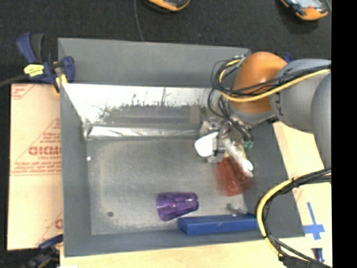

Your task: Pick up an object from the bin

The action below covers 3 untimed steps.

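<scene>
My gripper [225, 134] hangs below the arm's wrist at the right side of the bin, near the back wall. Right under it lies a red see-through ribbed cup. A small white rounded thing [204, 146] sits at the gripper's left side; whether it is held I cannot make out. A purple ribbed cup [176, 205] lies on its side toward the front of the bin, well left of the gripper.
A long blue flat bar [217, 225] lies along the front wall, just right of the purple cup. A small grey piece [237, 209] rests near the bar's right end. The arm and its cables cover the bin's right rim.
</scene>
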{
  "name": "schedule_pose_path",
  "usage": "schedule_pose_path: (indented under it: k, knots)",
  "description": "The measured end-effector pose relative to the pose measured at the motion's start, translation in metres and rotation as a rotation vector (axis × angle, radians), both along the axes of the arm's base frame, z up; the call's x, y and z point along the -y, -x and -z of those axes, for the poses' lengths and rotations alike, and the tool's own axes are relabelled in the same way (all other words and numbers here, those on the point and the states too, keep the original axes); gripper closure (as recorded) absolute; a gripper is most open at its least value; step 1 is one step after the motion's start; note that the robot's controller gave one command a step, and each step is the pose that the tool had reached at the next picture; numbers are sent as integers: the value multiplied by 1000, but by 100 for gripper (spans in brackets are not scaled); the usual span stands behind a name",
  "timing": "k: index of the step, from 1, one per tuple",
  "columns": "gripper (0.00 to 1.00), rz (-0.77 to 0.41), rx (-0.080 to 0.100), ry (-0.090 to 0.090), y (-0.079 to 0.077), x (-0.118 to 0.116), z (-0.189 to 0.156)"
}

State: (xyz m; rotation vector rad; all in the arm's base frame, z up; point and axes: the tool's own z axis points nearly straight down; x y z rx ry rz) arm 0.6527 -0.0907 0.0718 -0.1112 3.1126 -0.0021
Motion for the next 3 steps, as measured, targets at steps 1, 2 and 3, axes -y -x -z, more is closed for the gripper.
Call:
schedule_pose_path:
  k: [1,2,3]
  knots:
    - [100,0,2,0,0,0,-3]
    - [100,0,-7,-1,2,0,-42]
    - [100,0,-5,0,2,1,-82]
